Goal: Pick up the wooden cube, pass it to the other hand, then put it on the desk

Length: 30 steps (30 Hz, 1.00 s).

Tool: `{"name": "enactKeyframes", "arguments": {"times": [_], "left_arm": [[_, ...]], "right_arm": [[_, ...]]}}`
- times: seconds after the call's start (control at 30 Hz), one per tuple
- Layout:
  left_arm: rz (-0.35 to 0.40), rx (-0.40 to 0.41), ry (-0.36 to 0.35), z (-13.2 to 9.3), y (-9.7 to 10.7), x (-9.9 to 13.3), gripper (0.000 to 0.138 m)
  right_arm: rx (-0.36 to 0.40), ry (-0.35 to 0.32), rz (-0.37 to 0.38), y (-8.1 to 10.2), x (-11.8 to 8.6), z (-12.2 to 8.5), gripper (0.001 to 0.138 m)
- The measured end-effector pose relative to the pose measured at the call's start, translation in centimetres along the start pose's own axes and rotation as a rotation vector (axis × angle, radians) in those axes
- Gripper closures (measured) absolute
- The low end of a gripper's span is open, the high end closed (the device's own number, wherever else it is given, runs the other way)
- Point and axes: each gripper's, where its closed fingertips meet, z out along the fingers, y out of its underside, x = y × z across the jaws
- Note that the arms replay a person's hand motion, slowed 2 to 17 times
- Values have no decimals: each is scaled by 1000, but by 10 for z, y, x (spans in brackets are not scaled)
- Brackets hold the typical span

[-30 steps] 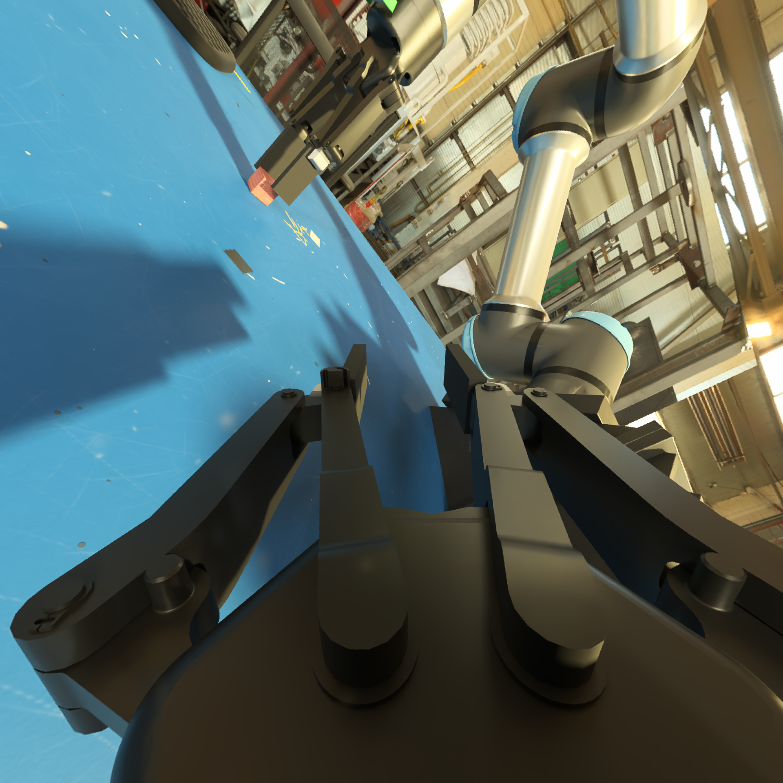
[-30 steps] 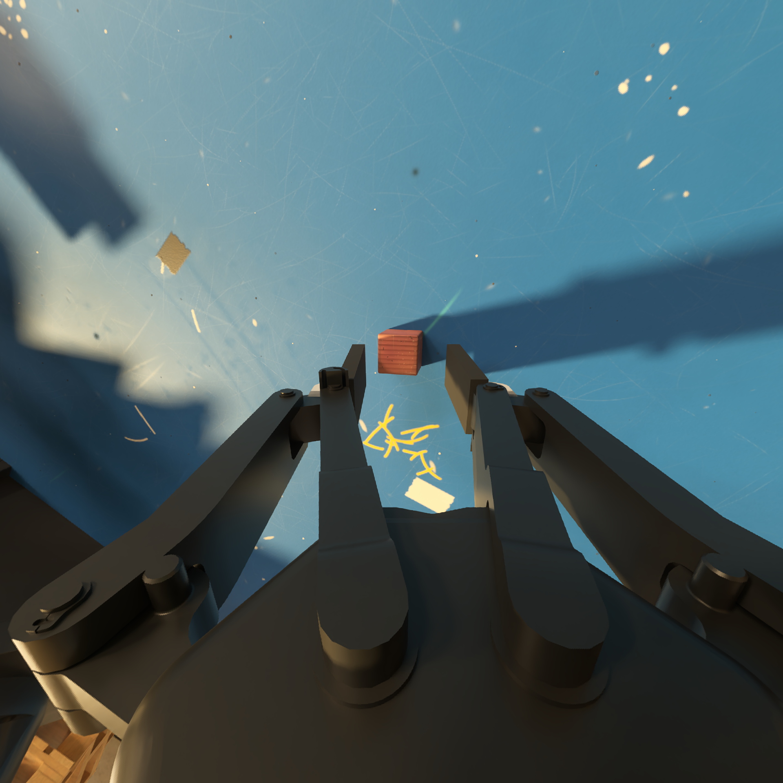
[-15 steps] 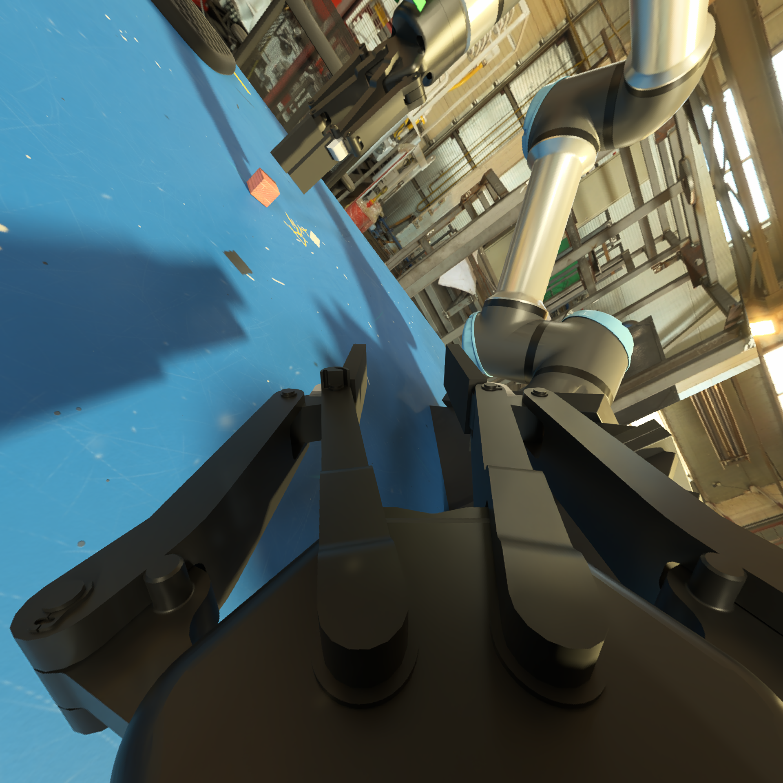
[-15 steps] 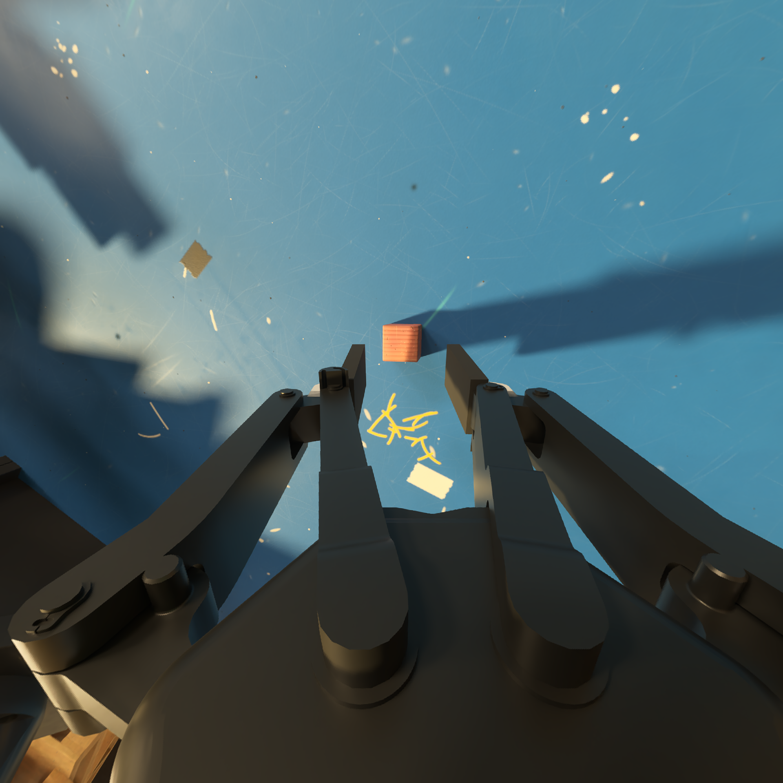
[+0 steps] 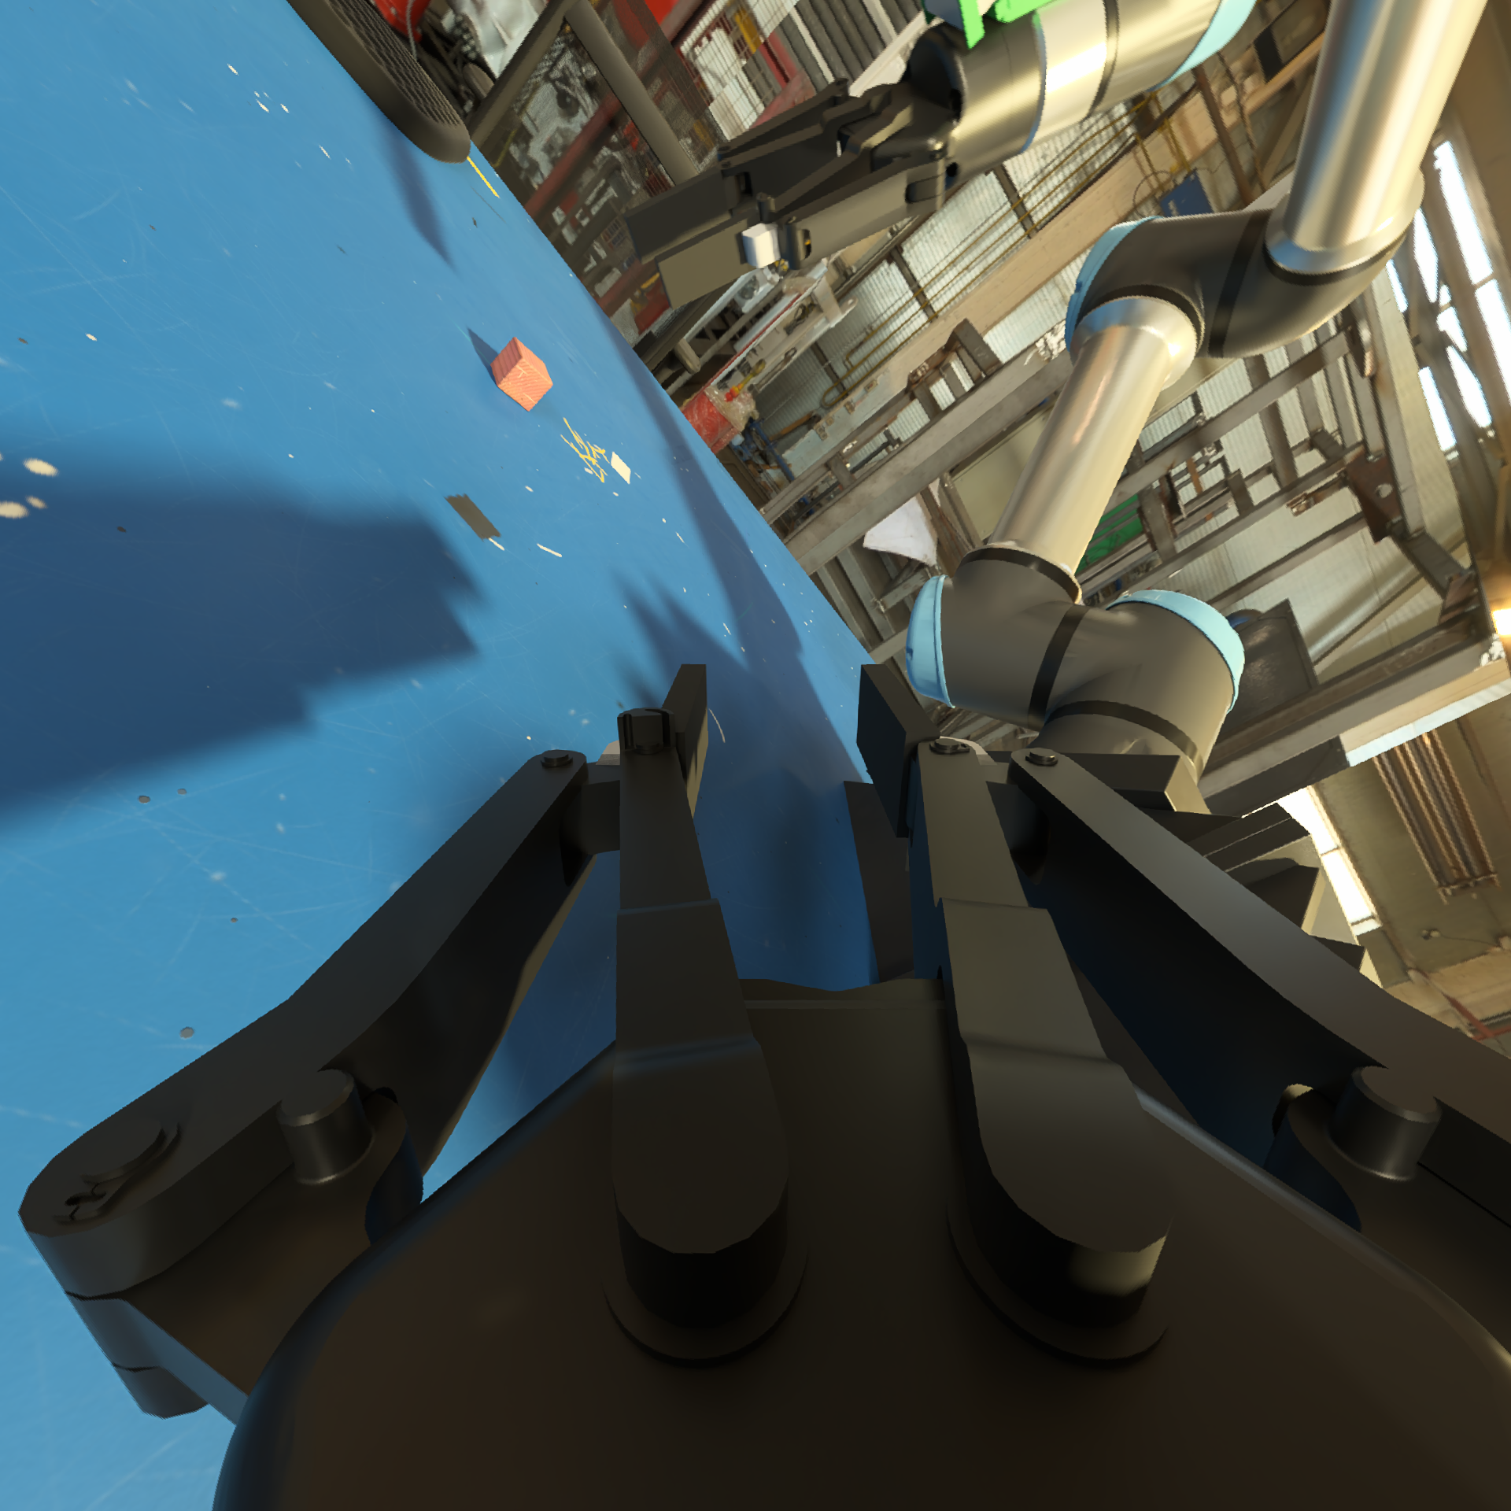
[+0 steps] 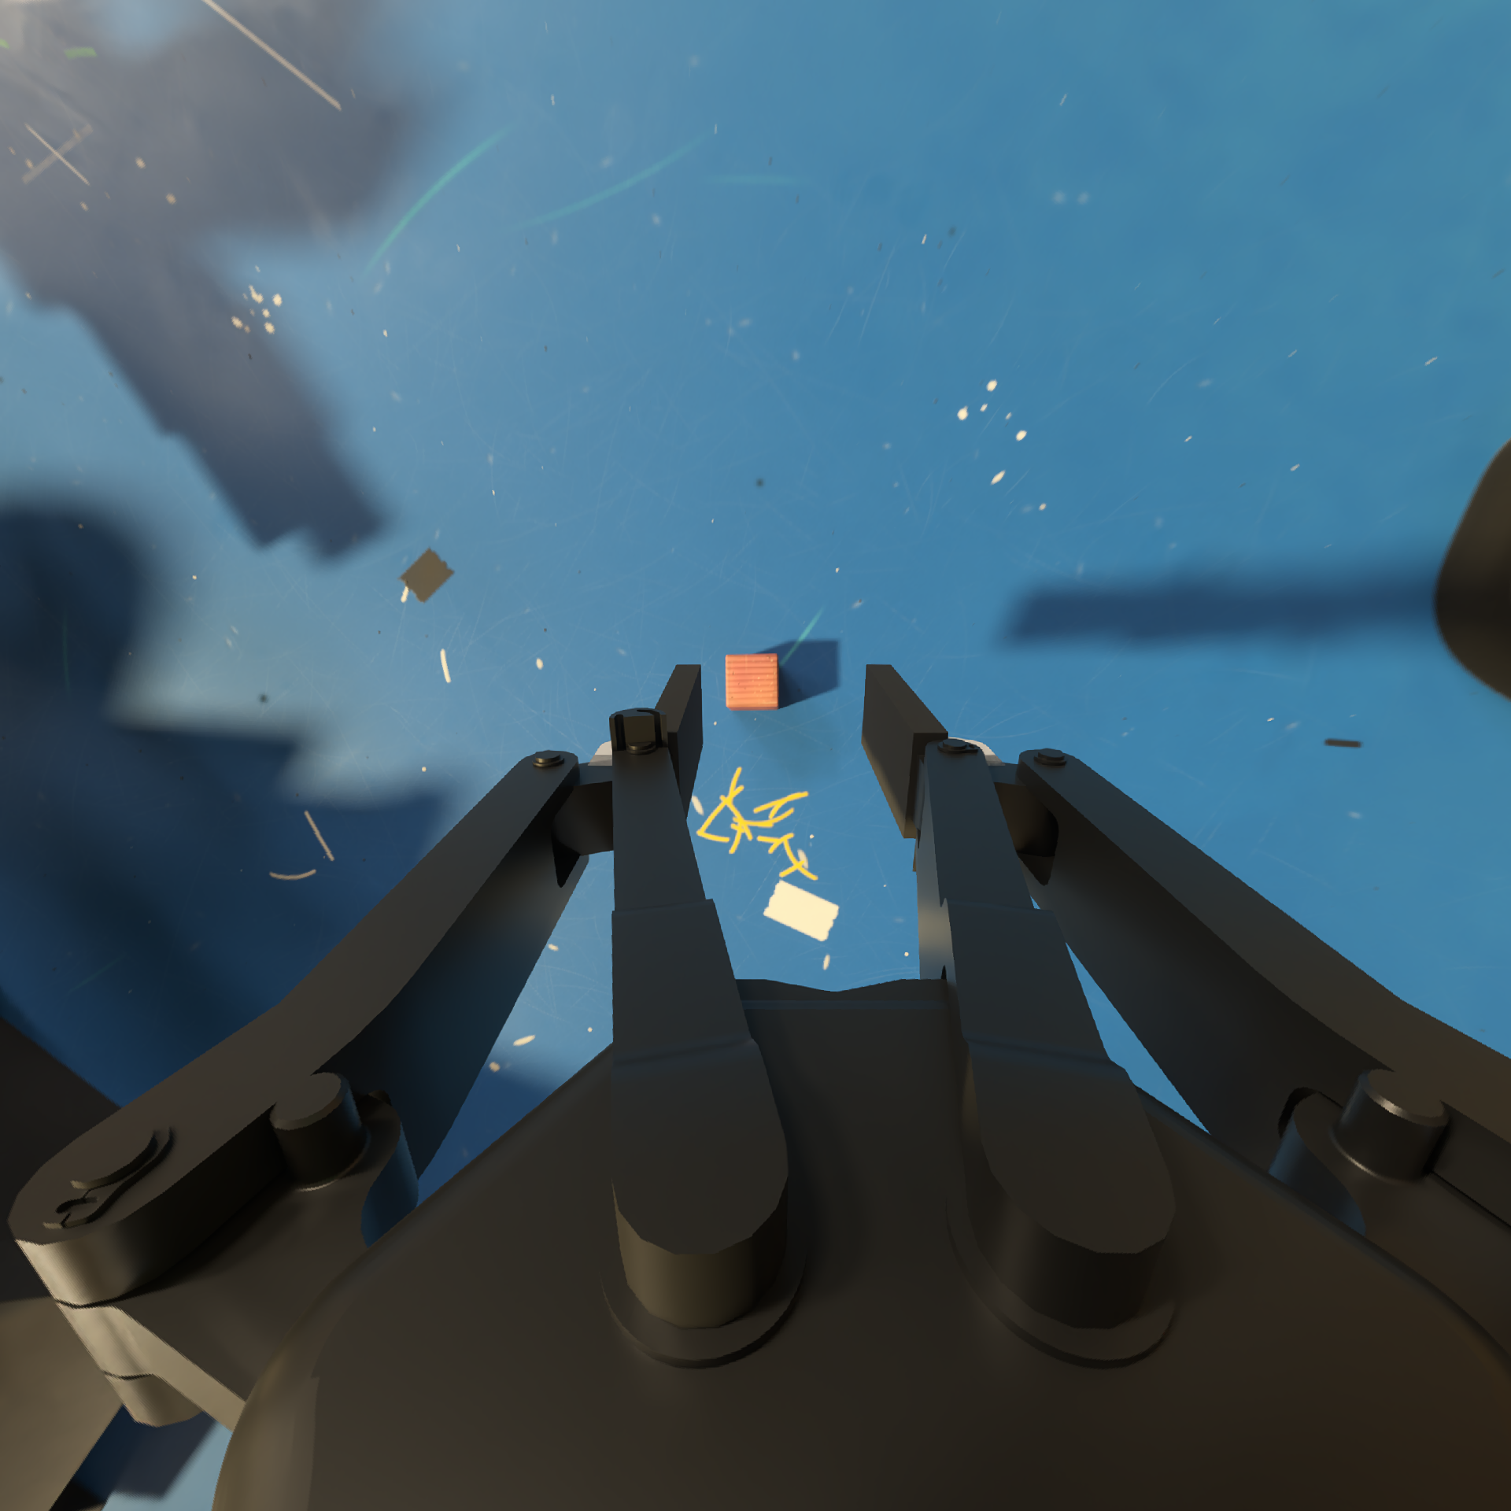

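From my station I see the small reddish-orange wooden cube (image 6: 751,680) lying on the scratched blue desk (image 6: 1063,286), free of both grippers. My right gripper (image 6: 782,695) hangs above it with its fingers spread apart and nothing between them; the cube shows just past the fingertips. Near it lie yellow scribbles (image 6: 756,822), a pale cream rectangular tag (image 6: 801,909) and a dull tan square patch (image 6: 426,575). My left gripper (image 5: 781,703) sits well apart from the cube (image 5: 521,374), fingers spread, empty. No containers show.
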Motion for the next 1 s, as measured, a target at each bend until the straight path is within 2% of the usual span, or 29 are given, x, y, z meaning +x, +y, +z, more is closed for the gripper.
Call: {"name": "enactKeyframes", "arguments": {"times": [0.3,0.57,0.77,1.0], "left_arm": [[56,-11,-69,-6,-1,-4,89],[156,-30,-163,-15,-2,-6,90],[237,-62,-223,-24,-3,-4,90],[306,-113,-296,-37,-4,-1,89]], "right_arm": [[251,94,-38,-19,-4,-47,84],[485,146,-51,-32,-16,-78,82],[648,163,-41,-35,-29,-89,81],[810,147,-37,-29,-52,-89,81]]}}
